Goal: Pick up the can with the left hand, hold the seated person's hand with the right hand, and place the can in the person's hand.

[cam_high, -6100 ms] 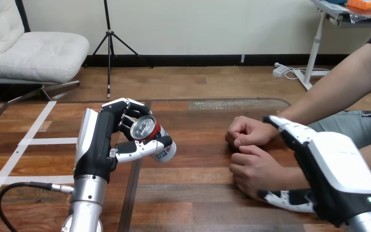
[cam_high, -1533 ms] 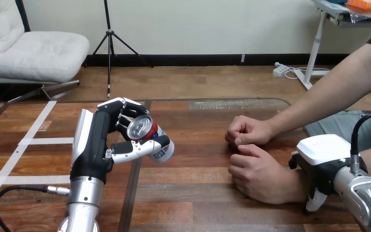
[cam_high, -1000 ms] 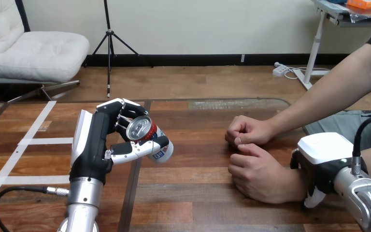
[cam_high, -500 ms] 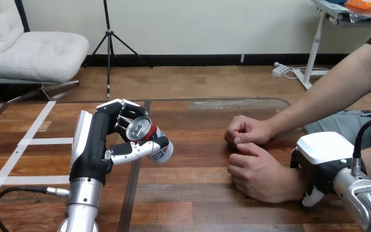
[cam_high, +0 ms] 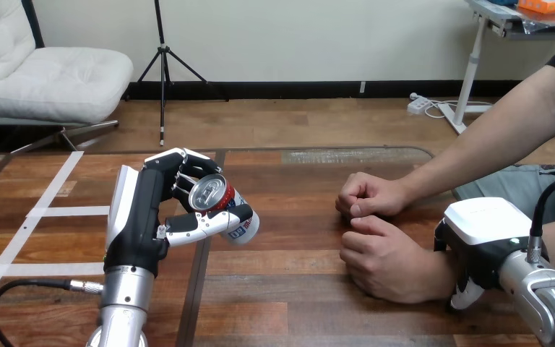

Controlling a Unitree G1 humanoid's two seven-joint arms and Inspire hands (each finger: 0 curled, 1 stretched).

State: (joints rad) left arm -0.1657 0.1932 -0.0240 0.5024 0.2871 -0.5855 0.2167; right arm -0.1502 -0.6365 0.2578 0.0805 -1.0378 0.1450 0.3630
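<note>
The left hand (cam_high: pixel 144 217) stands upright over the left half of the table (cam_high: pixel 282 289), fingers and thumb curled round the can (cam_high: pixel 222 204); the can is tilted, its silver top turned up toward the camera, thumb across its side; white tape (cam_high: pixel 72 211) lies on the wood to the left of that arm. The person's two hands rest on the table at the right, both loosely closed and touching each other: the far hand (cam_high: pixel 368 195) behind, the near hand (cam_high: pixel 386 260) in front. The right hand (cam_high: pixel 480 235) sits against the wrist of the near hand, white back uppermost; whether it grips that wrist cannot be told. Can and person's hands are well apart.
</note>
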